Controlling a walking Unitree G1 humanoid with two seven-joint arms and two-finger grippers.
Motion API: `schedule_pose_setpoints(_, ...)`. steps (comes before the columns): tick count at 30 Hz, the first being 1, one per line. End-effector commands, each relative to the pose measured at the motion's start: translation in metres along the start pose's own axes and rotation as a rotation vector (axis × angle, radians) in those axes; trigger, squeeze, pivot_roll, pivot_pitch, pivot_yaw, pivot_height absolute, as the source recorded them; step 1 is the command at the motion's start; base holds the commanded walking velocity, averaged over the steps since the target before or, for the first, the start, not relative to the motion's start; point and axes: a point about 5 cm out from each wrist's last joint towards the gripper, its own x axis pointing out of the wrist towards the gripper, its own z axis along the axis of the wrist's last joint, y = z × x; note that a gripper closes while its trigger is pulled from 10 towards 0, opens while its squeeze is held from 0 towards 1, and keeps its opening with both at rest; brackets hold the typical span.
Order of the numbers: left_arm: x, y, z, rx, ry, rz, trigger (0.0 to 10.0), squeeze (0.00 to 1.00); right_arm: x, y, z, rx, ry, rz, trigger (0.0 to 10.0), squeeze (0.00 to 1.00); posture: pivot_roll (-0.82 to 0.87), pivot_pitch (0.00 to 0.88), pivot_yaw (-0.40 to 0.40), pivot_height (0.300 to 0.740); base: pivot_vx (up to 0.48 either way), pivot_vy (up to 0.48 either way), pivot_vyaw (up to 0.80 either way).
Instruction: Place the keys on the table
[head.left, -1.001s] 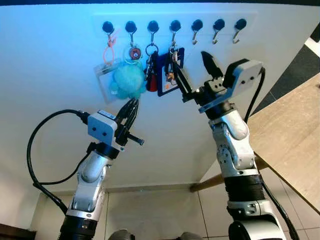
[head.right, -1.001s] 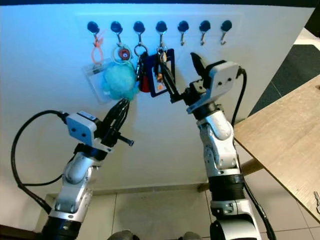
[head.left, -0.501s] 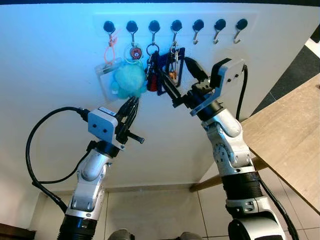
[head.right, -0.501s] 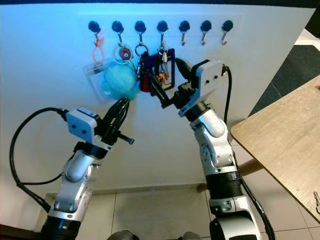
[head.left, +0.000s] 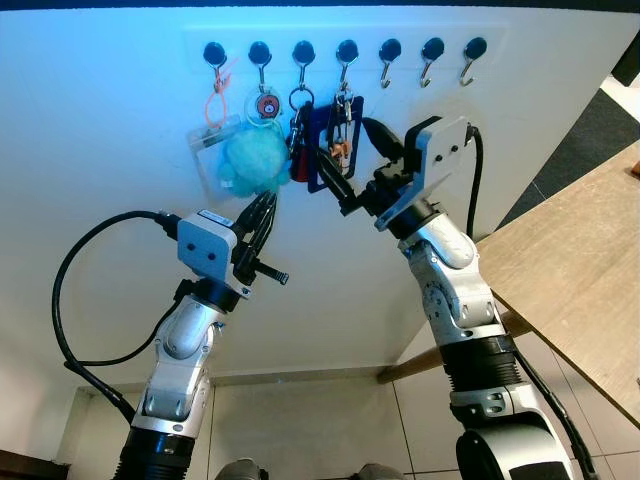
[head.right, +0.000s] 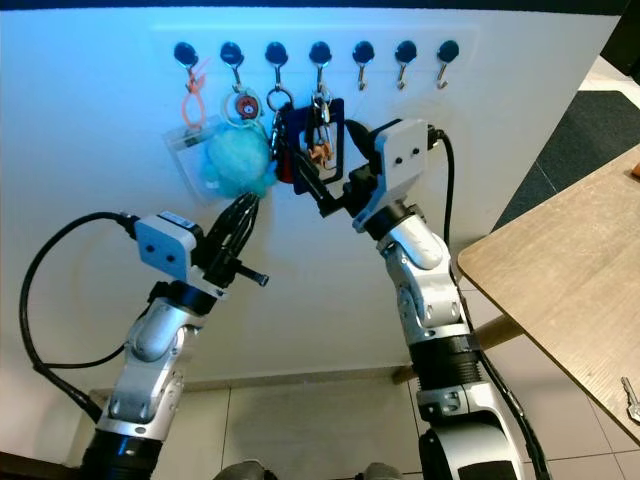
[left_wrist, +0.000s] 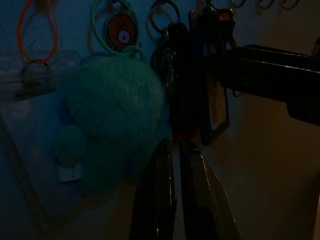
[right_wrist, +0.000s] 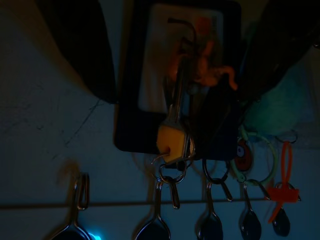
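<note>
Both head eyes look down at the wall's hook rail (head.left: 340, 48) from above. Each wrist camera sits close to the hanging keys (right_wrist: 174, 131), sharing that same cluster.

Right gripper (head.right: 338, 168) open, upper centre, at keys (head.right: 318, 135) on hooks (head.right: 320, 53). Left gripper (head.right: 240, 215) shut below teal plush (head.right: 235, 163). Table (head.right: 560, 290) right.

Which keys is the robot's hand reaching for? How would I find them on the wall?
Look at the row of black hooks high on the white wall. Count from the left: the keys hang on the fourth hook, in front of a dark blue card holder, with the right pincer open around them. Unlike the fluffy teal toy nearby, they carry a small orange charm.
</note>
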Motion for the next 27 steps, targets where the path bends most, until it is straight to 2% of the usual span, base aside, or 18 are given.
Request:
schedule_pose_setpoints(1,0.002,-0.001,0.003,0.008,-0.007,-0.003,10.0,0.0,0.003,0.001,-0.001,0.013,0.006,-0.001,0.0,0.0,0.04,0.071,-0.02,0.74,0.0,0.0,0.0)
schedule_pose_setpoints(3,0.003,-0.001,0.005,0.009,-0.012,0.002,10.0,0.0,0.004,0.001,0.0,0.018,0.0,-0.003,0.0,0.0,0.04,0.072,-0.02,0.74,0.0,0.0,0.0)
schedule_pose_setpoints(4,0.003,0.0,0.005,0.009,-0.013,0.003,10.0,0.0,0.004,0.001,0.001,0.019,-0.002,-0.003,0.7,0.0,0.04,0.07,-0.019,0.74,0.0,0.0,0.0)
schedule_pose_setpoints(6,0.003,0.0,0.005,0.009,-0.014,0.004,10.0,0.0,0.004,0.001,0.001,0.018,-0.004,-0.004,1.1,0.0,0.04,0.069,-0.019,0.74,0.0,0.0,0.0)
schedule_pose_setpoints(7,0.003,0.0,0.005,0.009,-0.014,0.004,10.0,0.0,0.004,0.001,0.001,0.018,-0.005,-0.004,0.4,0.0,0.04,0.069,-0.019,0.74,0.0,0.0,0.0)
schedule_pose_setpoints(9,0.004,0.0,0.005,0.01,-0.015,0.005,10.0,0.0,0.004,0.0,0.002,0.017,-0.007,-0.005,0.0,0.0,0.03,0.071,-0.019,0.74,0.0,0.0,0.0)
schedule_pose_setpoints(25,0.004,-0.001,0.006,0.018,-0.02,0.009,10.0,0.0,0.004,-0.002,0.009,0.006,-0.041,-0.032,0.0,0.0,0.03,0.075,-0.019,0.74,0.0,0.0,0.0)
schedule_pose_setpoints(27,0.005,-0.001,0.007,0.021,-0.026,0.011,10.0,0.0,0.003,-0.002,0.018,-0.009,-0.095,-0.055,0.0,0.0,0.03,0.077,-0.019,0.74,0.0,0.0,0.0)
